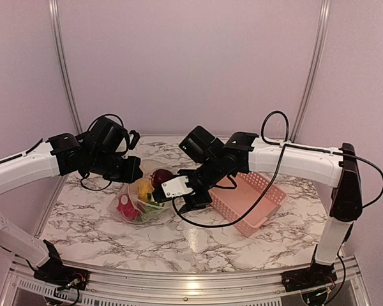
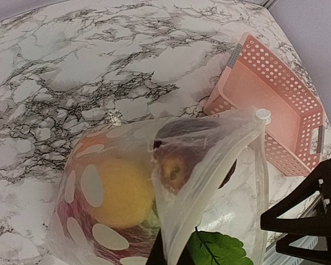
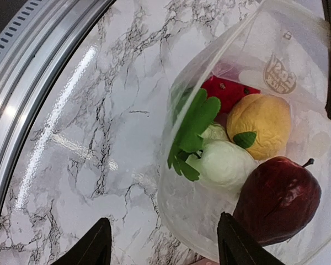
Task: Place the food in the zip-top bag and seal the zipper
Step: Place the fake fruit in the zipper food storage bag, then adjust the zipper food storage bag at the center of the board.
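Food (image 3: 223,163) sits inside the dotted bag (image 2: 99,182) on the bench (image 2: 71,66); left fingers (image 2: 155,256) pinch its raised mouth, right fingers (image 3: 94,245) stand apart over its edge.

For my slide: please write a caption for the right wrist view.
Inside the clear bag: toy apple, orange fruit, white vegetable, green leaf, seen beyond open jaws.

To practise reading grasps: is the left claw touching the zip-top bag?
Touching. Left wrist view: film of the zip-top bag runs down into the shut left claw, pinched there.
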Tool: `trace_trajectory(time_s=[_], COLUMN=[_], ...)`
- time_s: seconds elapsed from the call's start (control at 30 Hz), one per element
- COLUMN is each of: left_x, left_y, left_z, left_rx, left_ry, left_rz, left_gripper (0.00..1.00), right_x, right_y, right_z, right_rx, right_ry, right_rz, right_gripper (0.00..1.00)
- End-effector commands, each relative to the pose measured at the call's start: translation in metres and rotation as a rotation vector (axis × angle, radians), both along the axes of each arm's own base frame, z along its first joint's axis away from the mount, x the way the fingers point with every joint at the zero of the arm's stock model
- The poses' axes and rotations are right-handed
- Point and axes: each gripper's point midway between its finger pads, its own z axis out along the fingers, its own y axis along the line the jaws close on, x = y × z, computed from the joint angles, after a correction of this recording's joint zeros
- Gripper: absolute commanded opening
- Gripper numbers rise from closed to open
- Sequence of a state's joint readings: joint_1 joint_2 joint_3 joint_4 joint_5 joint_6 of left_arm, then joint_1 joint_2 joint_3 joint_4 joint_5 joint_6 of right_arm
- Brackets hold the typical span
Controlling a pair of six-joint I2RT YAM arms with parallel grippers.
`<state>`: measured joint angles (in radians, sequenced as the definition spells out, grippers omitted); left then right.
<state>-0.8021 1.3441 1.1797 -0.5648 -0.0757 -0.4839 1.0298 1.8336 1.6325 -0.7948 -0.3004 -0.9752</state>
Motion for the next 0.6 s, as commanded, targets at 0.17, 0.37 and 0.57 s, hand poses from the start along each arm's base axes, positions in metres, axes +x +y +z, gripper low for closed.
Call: trace_trajectory(time_s=[0.17,0.37,0.57], left_x=[0.001,0.002,-0.001], left_y=[0.004,0.006,-0.005], left_z=[0.008,0.008,0.013], left_rx=[-0.012,-0.009,-0.023], left_ry=[-0.026,-0.025,-0.030], left_rz=[-0.010,-0.012,-0.088], left_gripper=[0.00,0.00,0.04], right_x=[0.014,0.024,0.014], right_y=[0.011,0.019,0.020], right_z=[-0.012,0.011,0.057], right_rx=[-0.026,0.043,0.110], right_ry=[-0.113,-0.174,-0.169], right_rz=[0.009,-0.022,-0.004], right_gripper=[0.35,0.00,0.00])
